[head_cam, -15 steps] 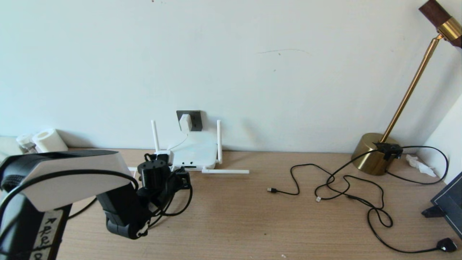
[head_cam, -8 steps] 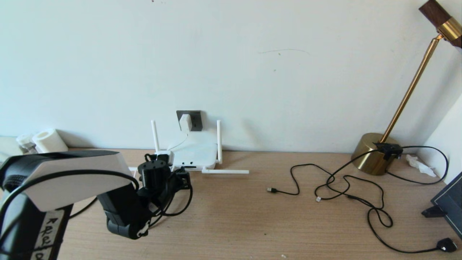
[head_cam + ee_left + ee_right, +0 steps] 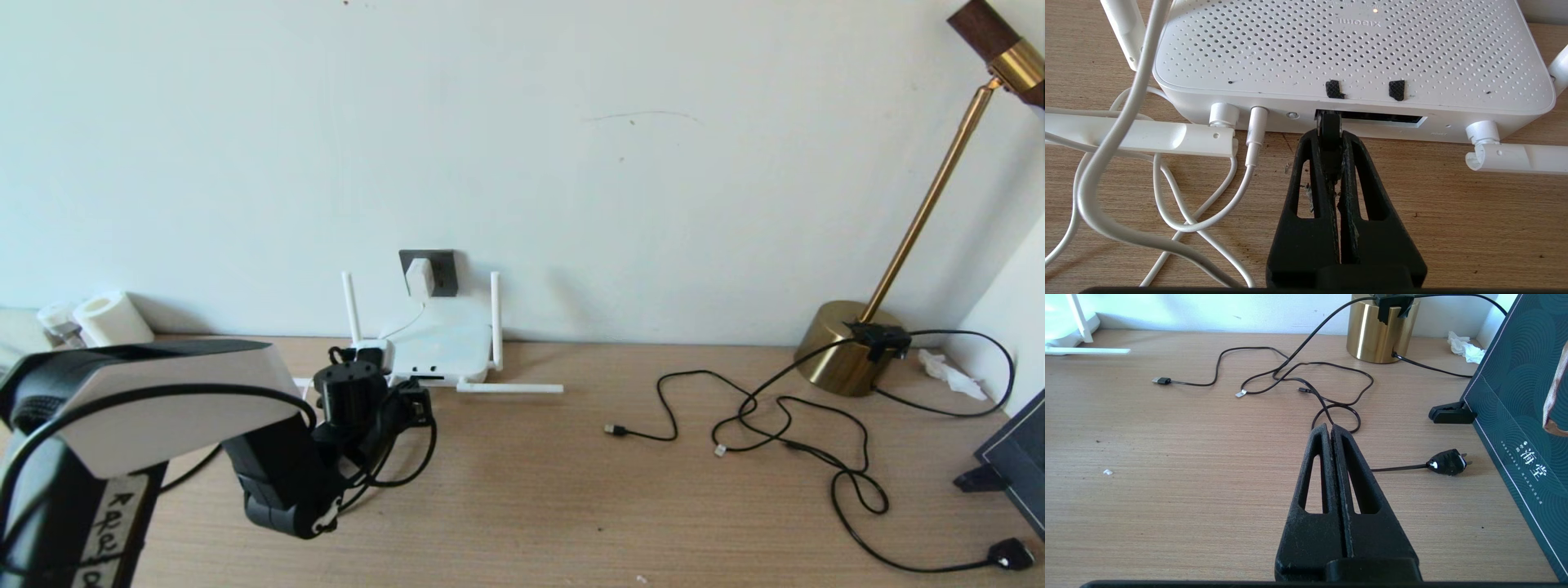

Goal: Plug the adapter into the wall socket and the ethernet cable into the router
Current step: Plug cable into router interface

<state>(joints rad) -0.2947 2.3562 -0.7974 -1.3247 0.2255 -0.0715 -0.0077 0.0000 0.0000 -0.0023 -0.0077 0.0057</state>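
Observation:
The white adapter (image 3: 420, 278) sits in the dark grey wall socket (image 3: 444, 272), and its thin cord drops behind the router (image 3: 445, 345). My left gripper (image 3: 1329, 136) is shut on the black plug end of the ethernet cable (image 3: 1329, 123). The plug's tip is at the left end of the router's (image 3: 1355, 49) dark port slot; how deep it sits is hidden. The black cable loops back under my left wrist (image 3: 430, 445). My right gripper (image 3: 1330, 428) is shut on nothing above bare table, out of the head view.
White cords (image 3: 1126, 171) and a folded-down antenna (image 3: 1139, 136) lie beside the left gripper. Thin black cables (image 3: 784, 425) run from the brass lamp base (image 3: 845, 347). A black two-pin plug (image 3: 1447, 462) and a dark green box (image 3: 1515, 404) are at the right.

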